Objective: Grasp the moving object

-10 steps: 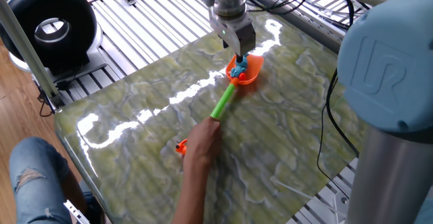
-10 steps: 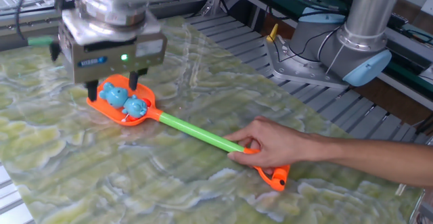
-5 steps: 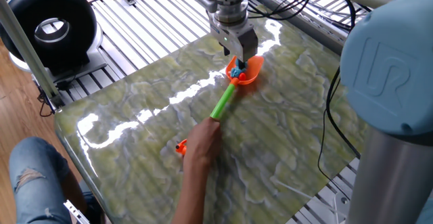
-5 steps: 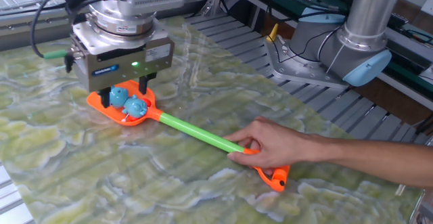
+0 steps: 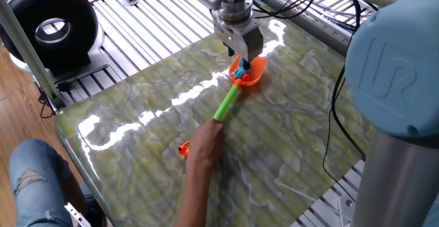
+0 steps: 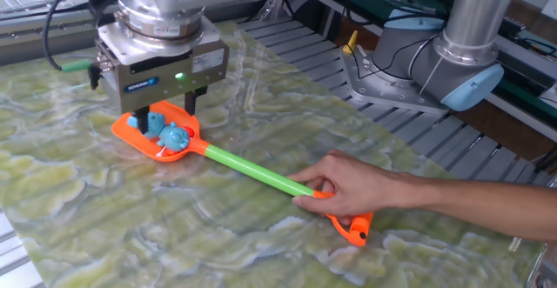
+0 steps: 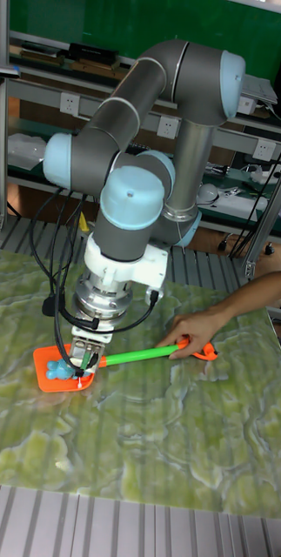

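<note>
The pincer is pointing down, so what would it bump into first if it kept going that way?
Most likely the blue toy, which sits between the pincer's fingers in the orange scoop. Just beneath is the scoop itself, then the table. Exact depth is hard to judge.

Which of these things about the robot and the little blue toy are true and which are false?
1. The light-blue toy figure lies in the orange scoop head. True.
2. The scoop's handle is red. False: the handle is green.
3. A person's hand holds the far end of the handle. True.
4. The gripper is far off at the other end of the table. False: it is right over the scoop head, fingers down beside the toy.
5. The table top is plain white. False: the table has a green marbled pattern.
</note>
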Tool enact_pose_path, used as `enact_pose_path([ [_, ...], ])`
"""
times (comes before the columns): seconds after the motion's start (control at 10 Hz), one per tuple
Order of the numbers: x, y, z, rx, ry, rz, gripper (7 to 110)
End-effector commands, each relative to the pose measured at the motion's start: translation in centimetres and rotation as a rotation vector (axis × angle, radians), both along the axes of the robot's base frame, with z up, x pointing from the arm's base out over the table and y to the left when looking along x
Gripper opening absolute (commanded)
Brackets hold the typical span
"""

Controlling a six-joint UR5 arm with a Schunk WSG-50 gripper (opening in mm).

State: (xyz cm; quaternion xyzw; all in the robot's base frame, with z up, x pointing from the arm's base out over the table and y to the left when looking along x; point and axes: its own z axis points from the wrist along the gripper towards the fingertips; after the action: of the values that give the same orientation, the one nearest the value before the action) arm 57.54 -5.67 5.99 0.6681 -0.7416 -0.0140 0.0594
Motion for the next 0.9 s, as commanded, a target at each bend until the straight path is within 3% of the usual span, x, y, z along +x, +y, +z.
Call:
enact_pose_path([
  [0.0, -1.2, 2.0, 2.3, 0.041, 0.017, -0.087, 44],
  [0.3, -2.5, 2.4, 4.6, 0.043, 0.031, -0.132, 44],
  [0.4, -2.8, 1.3, 5.6, 0.018, 0.027, -0.121, 66],
  [0.6, -1.2, -0.9, 6.9, -0.002, 0.007, -0.090, 66],
  [0.8, 0.3, -1.3, 6.2, 0.044, -0.008, -0.080, 66],
])
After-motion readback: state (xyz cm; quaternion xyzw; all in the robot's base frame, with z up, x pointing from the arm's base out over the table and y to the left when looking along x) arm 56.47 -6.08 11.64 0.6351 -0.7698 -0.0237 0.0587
